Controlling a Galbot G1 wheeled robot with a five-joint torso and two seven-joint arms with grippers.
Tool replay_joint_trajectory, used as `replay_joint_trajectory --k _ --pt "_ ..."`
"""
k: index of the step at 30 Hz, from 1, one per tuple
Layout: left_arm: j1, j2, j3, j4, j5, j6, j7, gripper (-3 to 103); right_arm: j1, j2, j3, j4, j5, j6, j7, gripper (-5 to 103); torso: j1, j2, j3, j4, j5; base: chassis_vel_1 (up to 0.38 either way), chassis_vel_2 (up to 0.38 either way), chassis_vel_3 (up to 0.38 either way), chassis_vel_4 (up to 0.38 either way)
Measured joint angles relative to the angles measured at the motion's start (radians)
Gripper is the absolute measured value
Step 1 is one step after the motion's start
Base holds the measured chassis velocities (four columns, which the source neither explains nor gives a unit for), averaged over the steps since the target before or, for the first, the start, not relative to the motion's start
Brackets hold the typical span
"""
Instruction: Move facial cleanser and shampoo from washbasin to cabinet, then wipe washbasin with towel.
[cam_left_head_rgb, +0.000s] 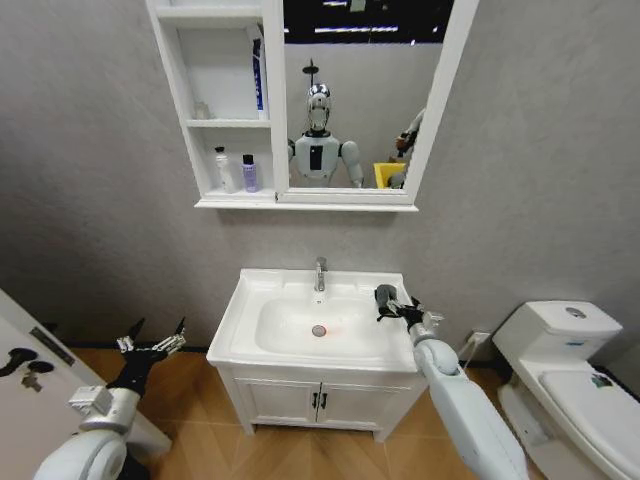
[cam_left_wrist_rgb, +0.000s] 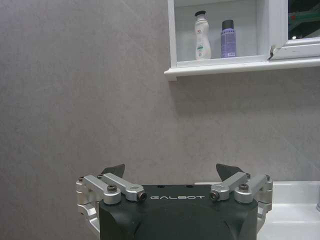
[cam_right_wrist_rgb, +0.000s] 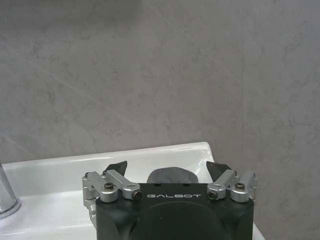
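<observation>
Towel (cam_right_wrist_rgb: 172, 175) lies bunched at the washbasin's (cam_left_head_rgb: 240, 300) right rear corner. Right gripper (cam_right_wrist_rgb: 167, 168), marked "GALBOT", hovers just over it, jaws wide, gripping nothing. Two bottles, white (cam_left_wrist_rgb: 201, 36) and purple (cam_left_wrist_rgb: 228, 38), stand on the cabinet's (cam_left_head_rgb: 200, 140) bottom shelf; labels unreadable. Left gripper (cam_left_head_rgb: 157, 337) waits left of the washbasin, jaws wide.

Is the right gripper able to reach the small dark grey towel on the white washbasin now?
Probably yes: the open right gripper sits directly before the small dark grey towel on the white ceramic washbasin, with nothing between.
</observation>
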Motion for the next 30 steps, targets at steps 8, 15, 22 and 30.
replay_joint_trajectory --k 8,15,22,30 --pt "-0.001 0.000 0.001 0.001 -0.001 0.001 -0.001 100 0.106 0.013 -0.044 -0.177 -0.006 0.024 -0.020 94 0.000 0.000 0.000 -0.0002 -0.0001 0.000 0.000 0.000 0.000" --pt "-0.002 0.001 0.002 0.001 -0.001 0.002 -0.001 100 0.192 0.044 -0.083 -0.353 -0.022 0.062 -0.060 99 0.000 0.000 0.000 0.0000 -0.0001 0.000 0.000 0.000 0.000" --pt "-0.002 0.001 0.002 0.001 -0.001 0.002 -0.002 100 0.236 0.052 -0.097 -0.453 -0.056 0.108 -0.085 99 0.000 0.000 0.000 -0.0001 -0.0001 0.000 0.000 0.000 0.000" --pt "-0.002 0.001 0.003 0.001 -0.001 0.002 -0.002 100 0.257 0.050 -0.104 -0.505 -0.091 0.118 -0.102 84 0.000 0.000 0.000 -0.0002 -0.0002 0.000 0.000 0.000 0.000"
